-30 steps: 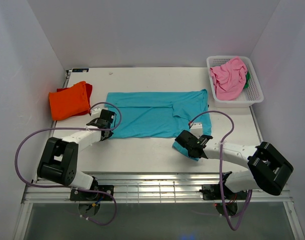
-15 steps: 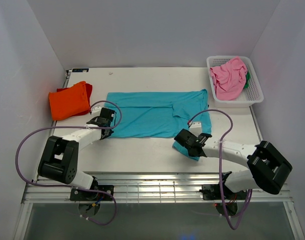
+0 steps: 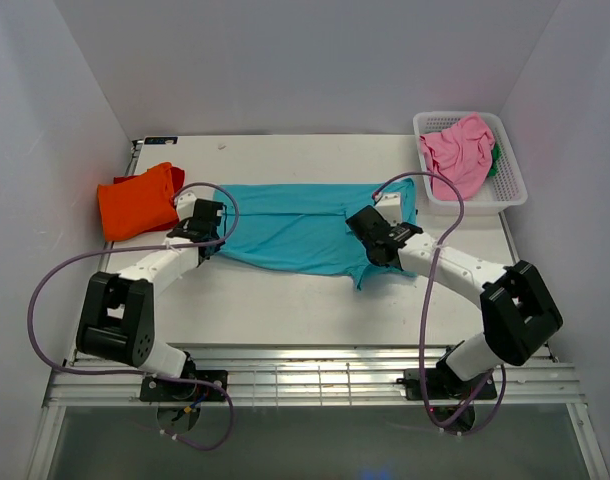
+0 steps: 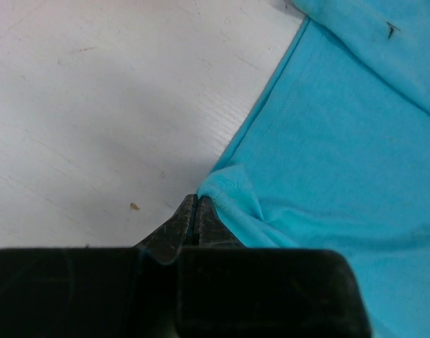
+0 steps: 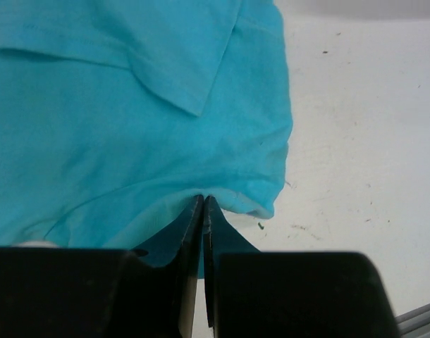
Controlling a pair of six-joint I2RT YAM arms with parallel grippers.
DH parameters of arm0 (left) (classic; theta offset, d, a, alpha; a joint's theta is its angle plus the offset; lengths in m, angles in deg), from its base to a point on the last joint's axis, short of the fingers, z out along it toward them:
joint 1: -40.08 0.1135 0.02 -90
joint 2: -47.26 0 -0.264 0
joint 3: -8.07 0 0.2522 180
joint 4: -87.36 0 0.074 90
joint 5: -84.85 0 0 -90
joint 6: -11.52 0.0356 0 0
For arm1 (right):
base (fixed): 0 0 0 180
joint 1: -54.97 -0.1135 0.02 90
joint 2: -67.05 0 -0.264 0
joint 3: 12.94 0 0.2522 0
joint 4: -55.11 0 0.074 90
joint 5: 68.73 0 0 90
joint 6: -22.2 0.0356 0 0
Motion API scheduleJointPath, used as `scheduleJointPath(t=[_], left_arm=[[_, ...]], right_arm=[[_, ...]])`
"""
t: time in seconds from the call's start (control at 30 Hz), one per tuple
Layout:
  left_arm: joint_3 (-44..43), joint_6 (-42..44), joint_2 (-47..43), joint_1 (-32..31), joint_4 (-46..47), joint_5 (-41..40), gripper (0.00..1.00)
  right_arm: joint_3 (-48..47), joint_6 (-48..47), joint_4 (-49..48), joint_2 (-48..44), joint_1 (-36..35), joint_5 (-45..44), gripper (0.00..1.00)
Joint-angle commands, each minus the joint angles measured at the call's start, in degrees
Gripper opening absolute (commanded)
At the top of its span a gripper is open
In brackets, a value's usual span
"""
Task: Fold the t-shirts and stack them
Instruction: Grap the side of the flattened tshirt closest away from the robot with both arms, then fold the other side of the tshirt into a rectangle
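Note:
A teal t-shirt (image 3: pixel 295 225) lies spread across the middle of the table, its near edge lifted and drawn toward the back. My left gripper (image 3: pixel 207 226) is shut on the shirt's near-left corner (image 4: pixel 225 184). My right gripper (image 3: pixel 370 232) is shut on the shirt's near-right hem (image 5: pixel 229 197), with cloth hanging below it. A folded orange t-shirt (image 3: pixel 138 201) rests at the table's left. A crumpled pink t-shirt (image 3: pixel 457 152) sits in the white basket (image 3: pixel 513 182), with a bit of green cloth (image 3: pixel 494 160) beside it.
The white lattice basket stands at the back right corner. Purple cables (image 3: pixel 437 215) loop over both arms. White walls close the table on three sides. Bare tabletop (image 3: pixel 285 300) lies in front of the shirt.
The left gripper closed on the shirt's near-left corner. Both grippers then moved toward the back, the right one a long way, carrying the shirt's near edge up and over.

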Motion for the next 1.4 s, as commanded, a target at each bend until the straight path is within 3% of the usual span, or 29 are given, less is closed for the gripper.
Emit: scheduleJointPath(t=[0.0, 0.43, 0.7, 1.1, 1.37], left_arm=[[-2.8, 1.2, 2.0, 1.3, 2.2, -0.8, 0.0], [-12.1, 3.9, 10.8, 5.8, 3.5, 2.6, 0.0], [-19.0, 5.2, 14.5, 6.8, 2.6, 6.7, 0.0], [-33.4, 8.6, 27.6, 7.4, -1.2, 10.1, 0.0], [-34.6, 9.5, 29.2, 7.8, -1.4, 10.0, 0.0]], right_arm=[[-2.9, -5.1, -3.4, 2.3, 3.8, -2.8, 0.08], [-14.0, -15.6, -10.0, 13.4, 15.8, 0.3, 0.08], [-24.3, -20.1, -9.9, 19.1, 19.4, 2.4, 0.08], [-39.0, -24.5, -8.1, 30.2, 23.9, 4.7, 0.08], [-44.9, -25.8, -6.8, 35.8, 25.5, 6.1, 0.08]])
